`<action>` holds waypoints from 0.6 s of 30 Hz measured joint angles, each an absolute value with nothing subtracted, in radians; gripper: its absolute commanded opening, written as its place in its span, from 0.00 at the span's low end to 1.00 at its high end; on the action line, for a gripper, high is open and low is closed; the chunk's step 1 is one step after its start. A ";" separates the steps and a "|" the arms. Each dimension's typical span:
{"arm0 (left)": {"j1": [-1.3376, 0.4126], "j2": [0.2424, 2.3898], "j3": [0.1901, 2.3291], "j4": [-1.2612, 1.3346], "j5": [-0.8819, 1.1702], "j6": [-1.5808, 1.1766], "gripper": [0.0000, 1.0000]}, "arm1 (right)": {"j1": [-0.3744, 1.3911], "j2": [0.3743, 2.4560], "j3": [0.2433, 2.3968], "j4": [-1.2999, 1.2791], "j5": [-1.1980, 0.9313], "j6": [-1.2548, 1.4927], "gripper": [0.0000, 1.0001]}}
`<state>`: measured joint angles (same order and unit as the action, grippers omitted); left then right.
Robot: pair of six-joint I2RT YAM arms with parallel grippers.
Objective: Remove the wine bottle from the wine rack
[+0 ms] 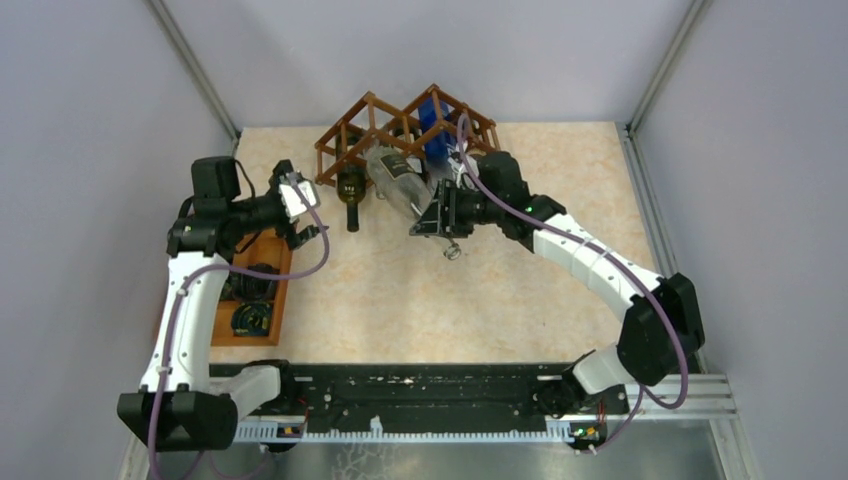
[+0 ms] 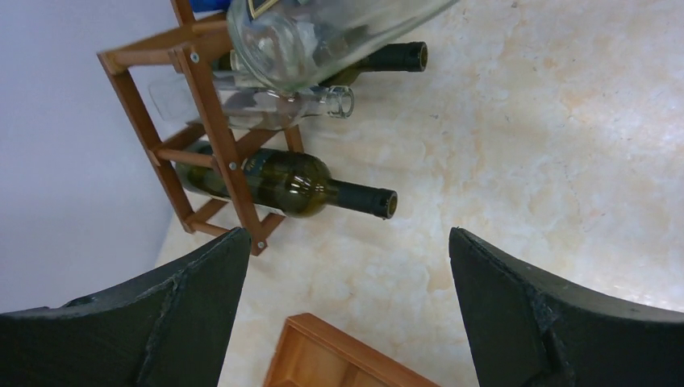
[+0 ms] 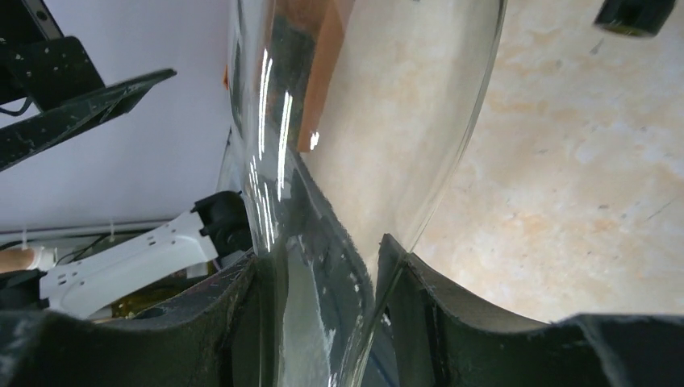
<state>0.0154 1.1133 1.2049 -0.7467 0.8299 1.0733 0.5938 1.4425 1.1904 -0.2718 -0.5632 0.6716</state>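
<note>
The brown lattice wine rack (image 1: 372, 122) stands at the back of the table. My right gripper (image 1: 436, 215) is shut on the neck of a clear glass wine bottle (image 1: 396, 180). The bottle slants out of the rack toward the front, with its base at the rack's front slats. In the right wrist view the clear bottle (image 3: 363, 121) fills the gap between my fingers (image 3: 452, 322). My left gripper (image 1: 312, 205) is open and empty, left of the rack. In the left wrist view the left gripper (image 2: 347, 306) faces the rack (image 2: 211, 113) and the clear bottle (image 2: 323, 32).
A dark green bottle (image 2: 298, 184) lies in the rack's low left cell, neck outward. A small clear bottle (image 2: 274, 109) and another dark bottle neck (image 2: 395, 56) lie behind it. A blue bottle (image 1: 433, 130) sits in the right peak. An orange-brown compartment tray (image 1: 280, 290) lies at the left.
</note>
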 measured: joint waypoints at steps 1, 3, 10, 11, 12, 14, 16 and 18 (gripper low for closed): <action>0.012 1.102 1.198 -0.744 0.832 1.106 0.99 | 0.596 1.436 1.182 -0.274 -0.577 0.678 0.00; -0.001 1.081 1.184 -0.741 0.832 1.168 0.99 | 0.607 1.427 1.169 -0.277 -0.598 0.688 0.00; -0.101 1.030 1.115 -0.742 0.785 1.361 0.99 | 0.694 1.428 1.168 -0.272 -0.654 0.699 0.00; -0.112 1.023 1.103 -0.743 0.776 1.379 0.99 | 0.712 1.430 1.168 -0.272 -0.660 0.698 0.00; -0.125 1.012 1.084 -0.744 0.764 1.406 0.99 | 0.735 1.433 1.168 -0.272 -0.667 0.697 0.00; -0.138 0.988 1.044 -0.748 0.737 1.465 0.99 | 0.772 1.442 1.168 -0.272 -0.684 0.692 0.00; -0.142 0.975 1.022 -0.744 0.725 1.496 0.99 | 0.803 1.455 1.168 -0.272 -0.706 0.691 0.00; -0.142 0.945 0.978 -0.749 0.707 1.538 0.99 | 0.826 1.465 1.168 -0.275 -0.711 0.690 0.00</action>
